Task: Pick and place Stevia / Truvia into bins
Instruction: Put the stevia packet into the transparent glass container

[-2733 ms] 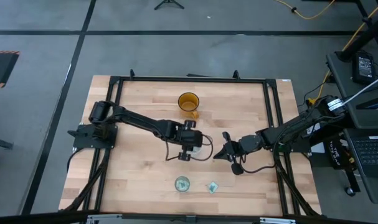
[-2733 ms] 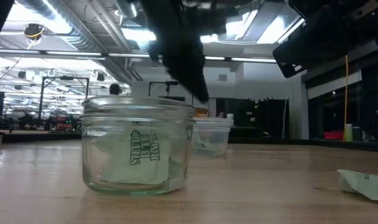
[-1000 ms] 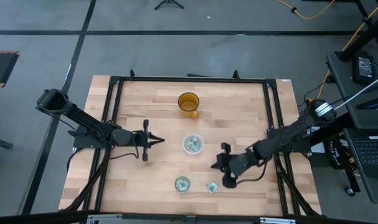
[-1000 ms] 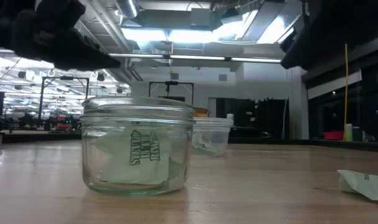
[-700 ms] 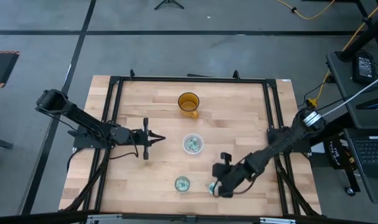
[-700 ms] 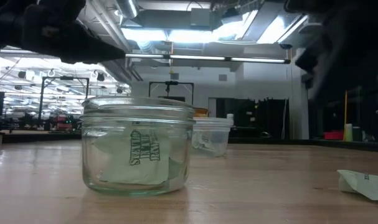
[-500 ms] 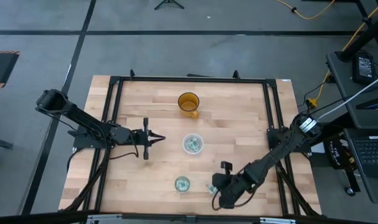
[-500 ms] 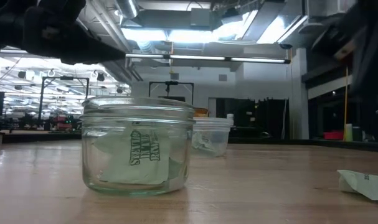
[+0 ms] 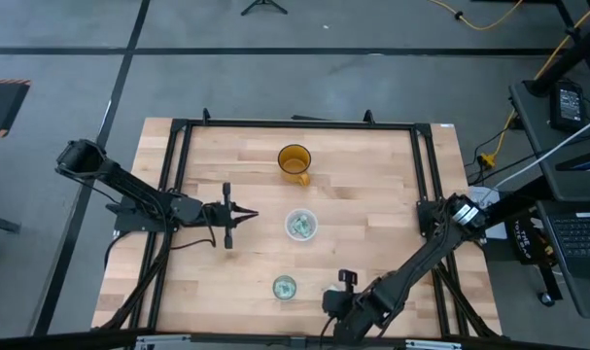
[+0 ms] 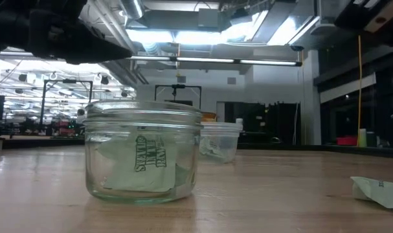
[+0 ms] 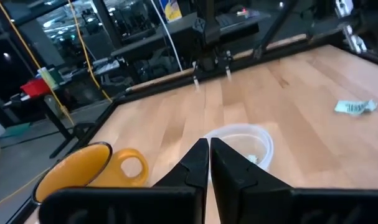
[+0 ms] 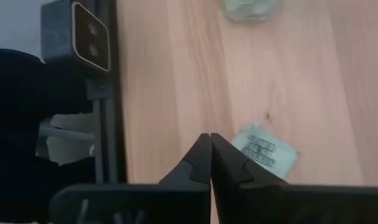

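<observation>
A loose green-and-white Stevia sachet (image 12: 263, 149) lies flat on the wood near the table's front edge; it also shows in the low view (image 10: 377, 191). My right gripper (image 12: 210, 142) is shut and tipped downward above the table just beside it, touching nothing. In the high view this gripper (image 9: 331, 299) covers the sachet. The small greenish glass bin (image 9: 285, 287) and the wider whitish bin (image 9: 300, 225) each hold sachets. My left gripper (image 9: 246, 216) waits shut at the table's left, left of the whitish bin (image 11: 241, 140).
An orange translucent cup (image 9: 295, 160) stands at the far middle of the table. The black frame rail and the low camera's box (image 12: 83, 37) run along the front edge close to my right gripper. Bare wood lies between the bins and the right rail.
My right gripper has swung from the table's middle right toward the near edge and a little left, tipping further downward, and now covers the loose sachet in the high view. It has stayed shut. The sachet and both bins have not moved.
</observation>
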`<state>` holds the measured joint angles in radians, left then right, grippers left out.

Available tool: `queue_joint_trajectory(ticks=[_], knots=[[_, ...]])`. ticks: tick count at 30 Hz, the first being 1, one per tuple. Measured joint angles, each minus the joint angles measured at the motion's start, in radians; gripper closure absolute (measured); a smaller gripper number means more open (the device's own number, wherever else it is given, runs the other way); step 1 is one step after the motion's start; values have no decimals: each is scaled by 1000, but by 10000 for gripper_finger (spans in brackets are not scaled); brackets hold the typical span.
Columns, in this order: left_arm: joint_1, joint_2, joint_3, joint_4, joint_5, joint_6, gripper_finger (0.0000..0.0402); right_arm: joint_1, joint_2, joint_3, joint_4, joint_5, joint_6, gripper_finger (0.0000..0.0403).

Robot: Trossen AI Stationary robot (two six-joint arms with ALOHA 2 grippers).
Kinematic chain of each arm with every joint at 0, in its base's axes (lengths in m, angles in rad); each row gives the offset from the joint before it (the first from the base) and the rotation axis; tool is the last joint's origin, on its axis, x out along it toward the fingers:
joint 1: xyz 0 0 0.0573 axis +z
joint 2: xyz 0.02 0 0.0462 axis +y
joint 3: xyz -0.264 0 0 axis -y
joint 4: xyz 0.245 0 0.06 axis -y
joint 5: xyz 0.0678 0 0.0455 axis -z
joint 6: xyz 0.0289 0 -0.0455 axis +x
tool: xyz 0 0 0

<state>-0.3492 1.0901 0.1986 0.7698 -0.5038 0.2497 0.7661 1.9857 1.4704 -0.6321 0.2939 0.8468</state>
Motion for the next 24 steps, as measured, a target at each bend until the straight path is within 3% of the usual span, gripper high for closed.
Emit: queue_joint_trajectory(ticks=[11, 24], knots=[[0, 0, 0, 21, 0, -2, 387, 4, 1, -45, -3, 0, 92, 362], [0, 0, 0, 21, 0, -2, 386, 4, 0, -151, 88, 1, 95, 267]])
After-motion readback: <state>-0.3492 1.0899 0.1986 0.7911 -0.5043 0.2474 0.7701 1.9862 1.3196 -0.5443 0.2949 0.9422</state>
